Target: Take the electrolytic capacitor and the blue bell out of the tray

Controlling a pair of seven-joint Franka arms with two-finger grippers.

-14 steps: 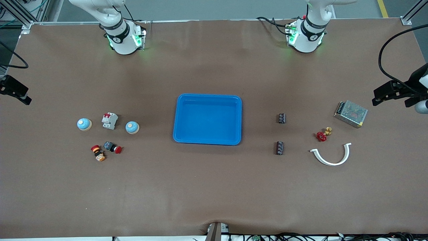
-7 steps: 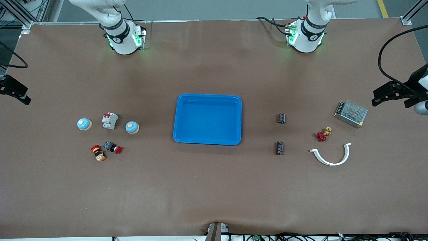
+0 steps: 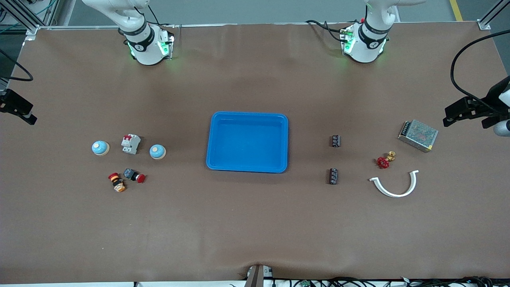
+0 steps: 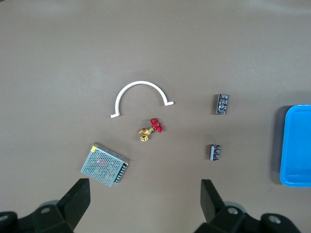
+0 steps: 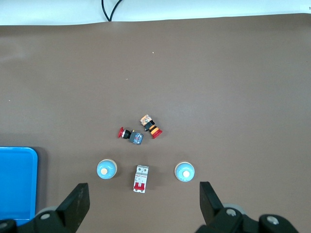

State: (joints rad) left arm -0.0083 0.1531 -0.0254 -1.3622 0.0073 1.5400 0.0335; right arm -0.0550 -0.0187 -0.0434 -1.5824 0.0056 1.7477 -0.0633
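Note:
Two small black capacitors [image 3: 336, 140] [image 3: 333, 175] lie on the table between the blue tray [image 3: 247, 116] and the left arm's end. They also show in the left wrist view [image 4: 222, 104] [image 4: 215, 152]. Two blue bells [image 3: 157, 151] [image 3: 100, 148] stand toward the right arm's end, and show in the right wrist view [image 5: 106, 169] [image 5: 184, 171]. My left gripper [image 4: 144, 190] is open and empty, high over the power supply area. My right gripper [image 5: 144, 191] is open and empty, high over the bells. The tray holds nothing.
A white-and-red circuit breaker [image 3: 130, 143] stands between the bells. Two emergency-stop buttons [image 3: 116, 182] [image 3: 134, 175] lie nearer the camera than the bells. Toward the left arm's end lie a mesh power supply [image 3: 417, 135], a red valve [image 3: 384, 160] and a white curved clip [image 3: 394, 185].
Nothing on the table has moved.

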